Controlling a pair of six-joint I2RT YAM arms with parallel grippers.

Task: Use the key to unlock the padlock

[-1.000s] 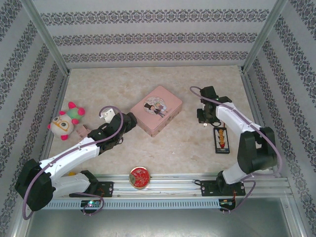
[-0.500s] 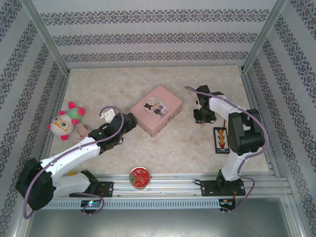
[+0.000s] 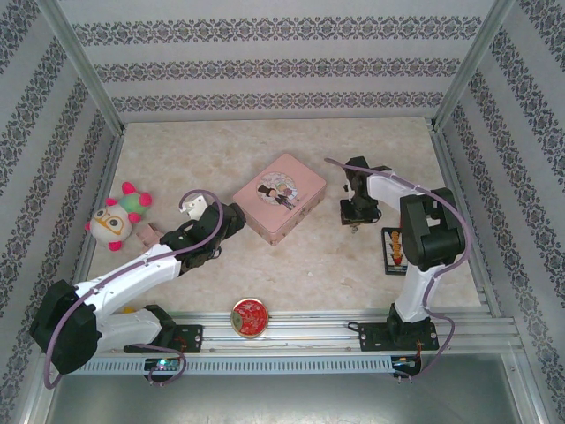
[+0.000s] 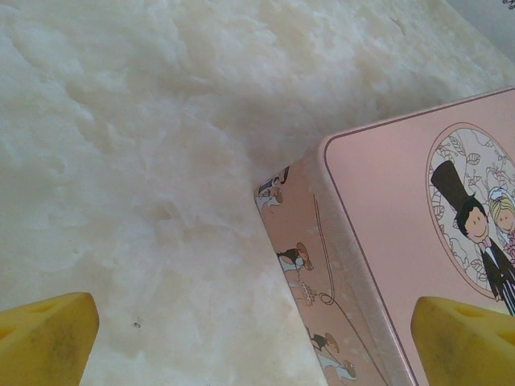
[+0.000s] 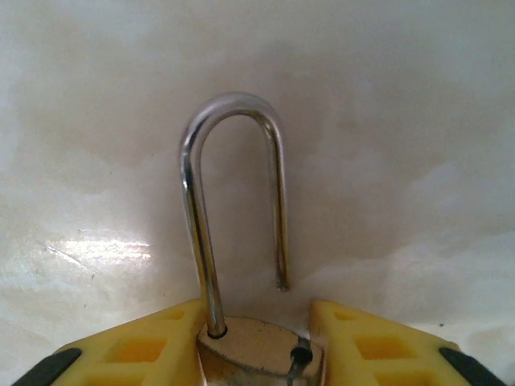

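Note:
The small brass padlock (image 5: 251, 352) sits between the yellow fingers of my right gripper (image 5: 259, 334), which is opening around its body. Its silvery shackle (image 5: 233, 104) stands up over the pale table, and the shackle's free end hangs clear of its hole. From above, the right gripper (image 3: 353, 212) points down at the table just right of the pink tin box (image 3: 279, 196). My left gripper (image 3: 231, 216) is open, with its jaws wide apart and nothing between them. It hovers at the pink tin box's (image 4: 386, 241) near-left corner, with one yellow fingertip (image 4: 463, 342) over the lid.
A plush toy (image 3: 117, 219) lies at the left wall. A round red-gold tin (image 3: 251, 316) sits by the front rail. A black tray of small coloured pieces (image 3: 397, 249) lies under the right arm. Patterned walls close in three sides.
My right arm has lowered its gripper toward the table, with the padlock in it. The left arm has barely moved.

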